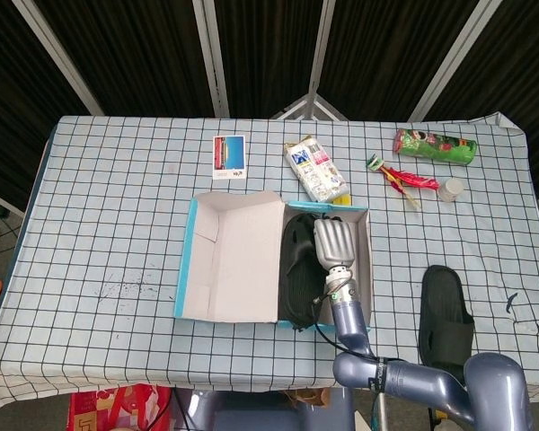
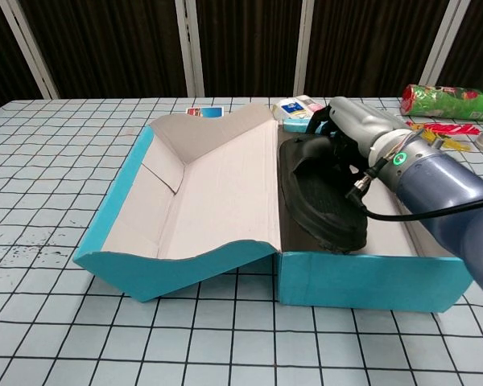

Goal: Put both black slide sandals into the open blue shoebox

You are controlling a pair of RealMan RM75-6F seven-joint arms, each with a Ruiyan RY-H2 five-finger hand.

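Note:
One black slide sandal (image 1: 298, 265) (image 2: 322, 193) lies low inside the open blue shoebox (image 1: 184, 260) (image 2: 362, 277), tilted on its side along the lid-side wall. My right hand (image 1: 335, 241) (image 2: 358, 125) reaches into the box from above and grips this sandal at its strap, with the fingertips hidden behind the strap. The other black sandal (image 1: 446, 314) lies flat on the checked cloth to the right of the box, near the front edge. The box lid (image 1: 238, 256) is folded open to the left. My left hand shows in neither view.
Behind the box lie a small picture card (image 1: 229, 155), a white snack packet (image 1: 316, 169), a red toothbrush pack (image 1: 402, 178), a green packet (image 1: 434, 145) (image 2: 447, 100) and a small white cup (image 1: 450, 189). The left part of the table holds nothing.

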